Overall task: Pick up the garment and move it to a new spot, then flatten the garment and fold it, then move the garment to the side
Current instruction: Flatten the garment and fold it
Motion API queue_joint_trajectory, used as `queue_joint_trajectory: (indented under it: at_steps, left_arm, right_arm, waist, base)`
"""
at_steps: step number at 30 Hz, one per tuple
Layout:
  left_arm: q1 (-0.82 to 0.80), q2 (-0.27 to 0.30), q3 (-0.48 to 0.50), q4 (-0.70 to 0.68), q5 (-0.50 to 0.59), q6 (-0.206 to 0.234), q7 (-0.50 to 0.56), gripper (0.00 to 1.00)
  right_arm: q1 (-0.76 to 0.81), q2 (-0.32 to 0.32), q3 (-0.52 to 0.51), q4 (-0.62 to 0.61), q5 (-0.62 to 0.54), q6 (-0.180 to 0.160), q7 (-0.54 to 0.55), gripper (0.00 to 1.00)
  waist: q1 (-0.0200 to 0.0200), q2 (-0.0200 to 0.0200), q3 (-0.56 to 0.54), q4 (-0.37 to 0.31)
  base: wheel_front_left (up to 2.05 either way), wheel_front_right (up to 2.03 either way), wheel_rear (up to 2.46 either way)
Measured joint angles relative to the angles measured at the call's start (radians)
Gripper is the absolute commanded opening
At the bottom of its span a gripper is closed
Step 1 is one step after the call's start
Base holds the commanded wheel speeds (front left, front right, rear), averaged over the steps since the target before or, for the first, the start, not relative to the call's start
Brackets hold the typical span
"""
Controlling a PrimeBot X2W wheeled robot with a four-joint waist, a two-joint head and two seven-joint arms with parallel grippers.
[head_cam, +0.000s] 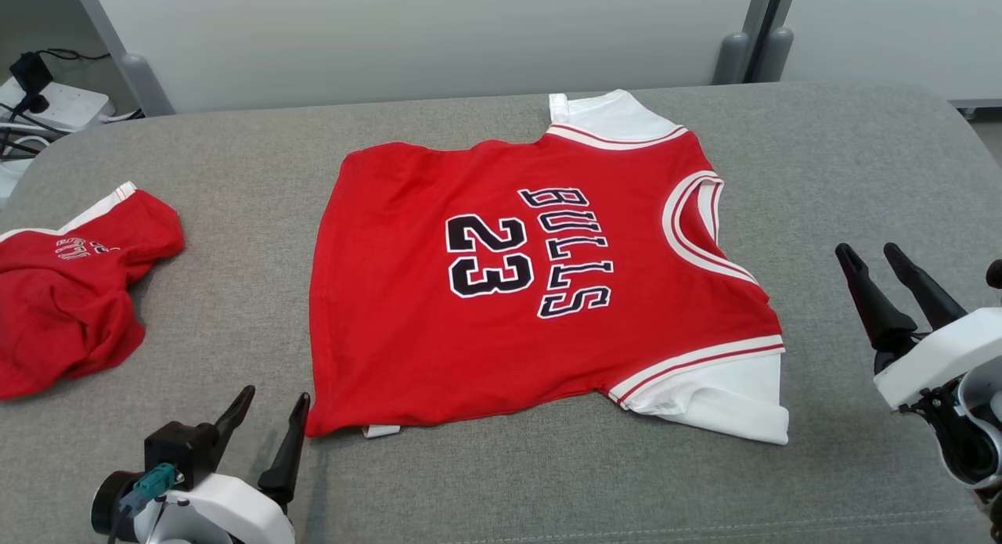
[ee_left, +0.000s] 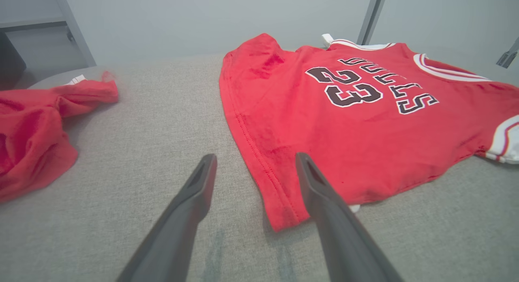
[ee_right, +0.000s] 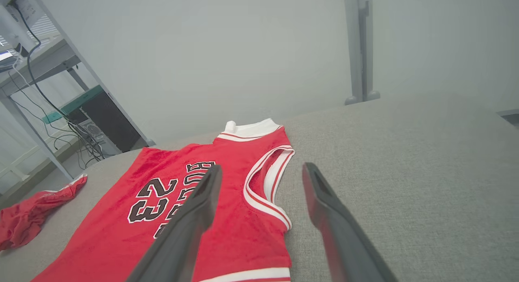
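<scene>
Nearest, the left gripper (head_cam: 274, 395) stands spread wide and empty, just beside the hem corner of the red Bulls 23 jersey (head_cam: 532, 278). The right gripper (head_cam: 867, 250), equally wide and empty, hovers to the right of the jersey. The jersey lies flat mid-table on grey padding (head_cam: 548, 481). A crumpled red garment (head_cam: 70, 309) lies farther left.

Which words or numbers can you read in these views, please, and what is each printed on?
"BULLS": black, white-edged letters on the spread-out red jersey.
"23": beside it, on the same jersey.
Small white print on the crumpled red garment: too small to read.
</scene>
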Motion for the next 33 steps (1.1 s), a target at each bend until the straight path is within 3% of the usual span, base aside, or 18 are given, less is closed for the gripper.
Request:
queue_joint_trajectory:
  at_steps: [7, 13, 22, 33]
  left_arm:
    - [0.042, -0.055, 0.058, -0.034, 0.024, 0.000, 0.000, 1.00]
    - [0.079, -0.097, 0.096, -0.058, 0.059, 0.000, 0.000, 1.00]
    - [0.121, -0.144, 0.150, -0.086, 0.086, 0.000, 0.000, 1.00]
    - [0.139, -0.180, 0.179, -0.116, 0.138, 0.000, 0.000, 1.00]
  right_arm:
    - [0.122, 0.123, -0.234, -0.023, -0.325, 0.000, -0.001, 1.00]
    - [0.225, 0.201, -0.349, -0.077, -0.530, 0.000, -0.001, 1.00]
    - [0.351, 0.273, -0.424, -0.091, -0.643, 0.000, -0.001, 1.00]
    - [0.389, 0.302, -0.444, -0.060, -0.697, 0.000, -0.001, 1.00]
  waist:
    - [0.0000, 0.0000, -0.011, 0.000]
    - [0.0000, 0.0000, -0.016, -0.001]
    - [0.0000, 0.0000, -0.021, -0.004]
    - [0.0000, 0.0000, -0.019, 0.000]
  base:
    - [0.00, 0.00, 0.00]
    - [0.00, 0.00, 0.00]
    - [0.00, 0.00, 0.00]
    - [0.00, 0.00, 0.00]
